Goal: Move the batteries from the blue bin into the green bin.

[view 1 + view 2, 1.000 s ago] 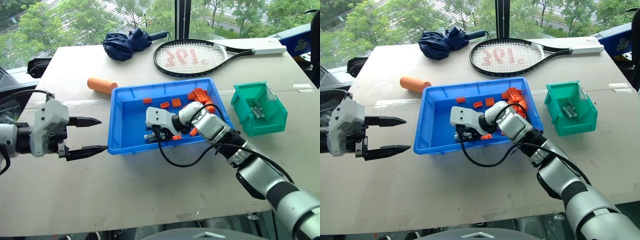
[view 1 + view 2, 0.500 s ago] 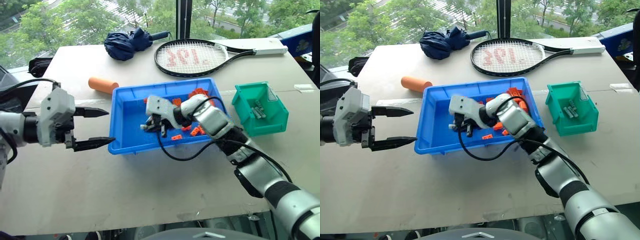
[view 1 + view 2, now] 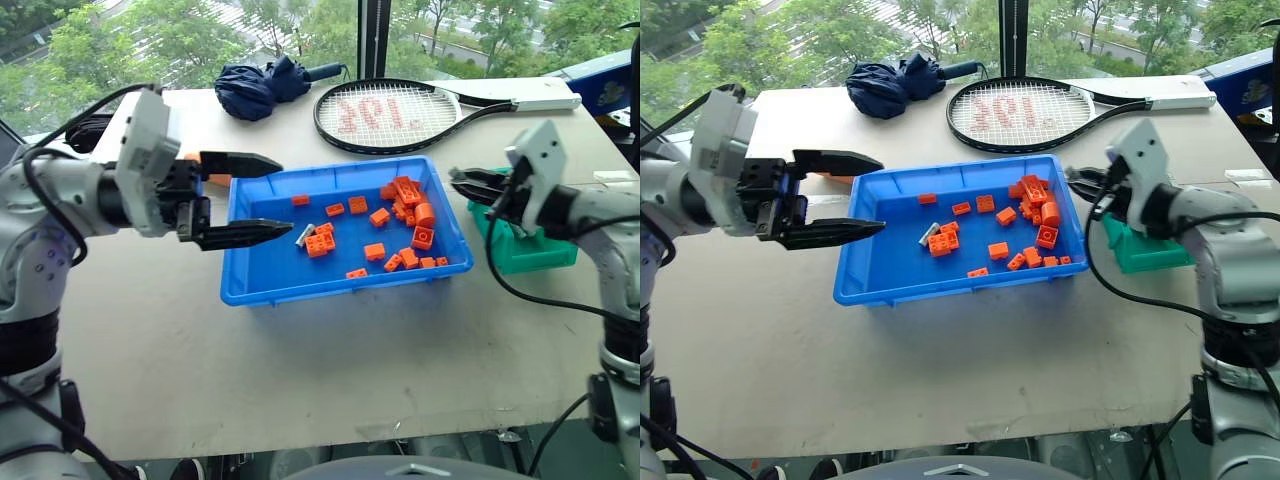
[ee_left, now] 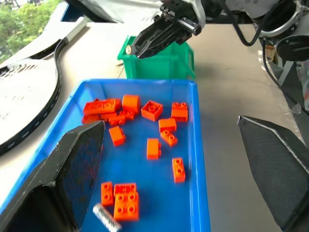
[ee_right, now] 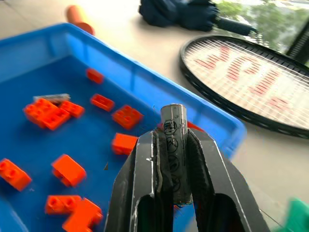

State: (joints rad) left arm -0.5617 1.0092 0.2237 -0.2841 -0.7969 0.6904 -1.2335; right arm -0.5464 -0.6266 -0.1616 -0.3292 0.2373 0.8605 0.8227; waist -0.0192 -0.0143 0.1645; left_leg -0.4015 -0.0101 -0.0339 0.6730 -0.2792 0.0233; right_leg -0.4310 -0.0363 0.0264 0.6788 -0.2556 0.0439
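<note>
1. We see our right tool point(image 5: 173, 159) clamped on one battery point(image 5: 175, 145); the grey cylinder stands between the two black fingers and pokes out past their tips.
2. In the head views this right tool hangs above the table point(image 3: 300, 360), over the gap between the blue bin point(image 3: 260, 290) and the green bin point(image 3: 545, 255), pointing toward the blue bin.
3. Our left tool point(image 3: 265, 195) is spread wide and holds nothing. Its fingers reach over the left rim of the blue bin, one above the other.
4. The blue bin sits near the middle of the table. Inside it lie many orange bricks point(image 3: 405, 190), mostly toward its right side, and one more battery point(image 4: 107, 217) lying flat, touching a square orange brick point(image 4: 126, 205) left of the bin's centre.
5. The green bin stands just beside the blue bin's right end, partly hidden behind our right arm; we cannot tell what lies in it.
6. Along the far edge of the table lie a tennis racket point(image 3: 400, 115) and a folded navy umbrella point(image 3: 260, 85). An orange cylinder point(image 3: 830, 178) lies behind the left tool.
</note>
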